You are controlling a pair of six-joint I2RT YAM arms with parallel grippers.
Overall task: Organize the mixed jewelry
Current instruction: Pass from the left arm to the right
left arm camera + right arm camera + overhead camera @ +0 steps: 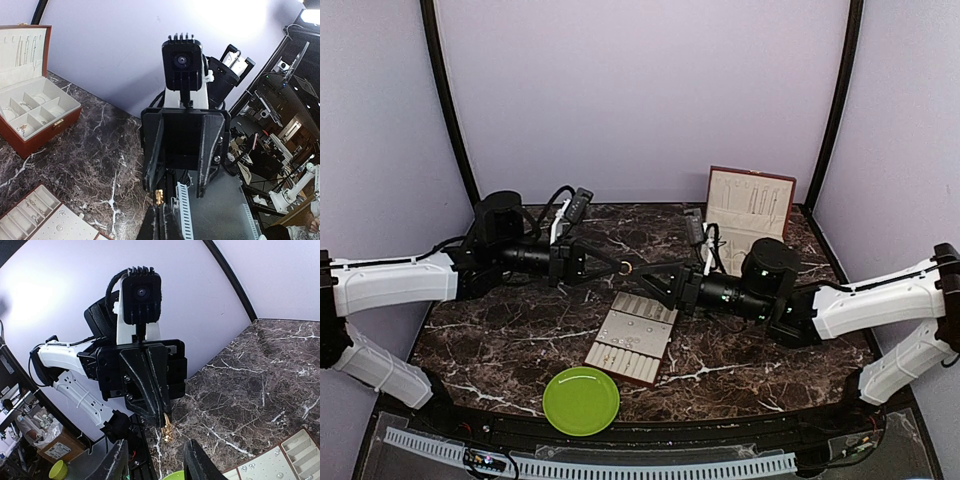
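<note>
Our left hand (618,267) is pressed together, pinching one small gold piece (166,429); our right hand (156,444) faces it mid-frame, spread. Below them on the tabletop (500,340) we count one tray (655,330) and one green plate (581,400), with one box (45,137) upper right. The mixed jewelry (59,227), tiny silvery specks, sits in tray and box, too small for us to count.

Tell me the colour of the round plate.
The plate is bright green, clearest in the top external view.
</note>
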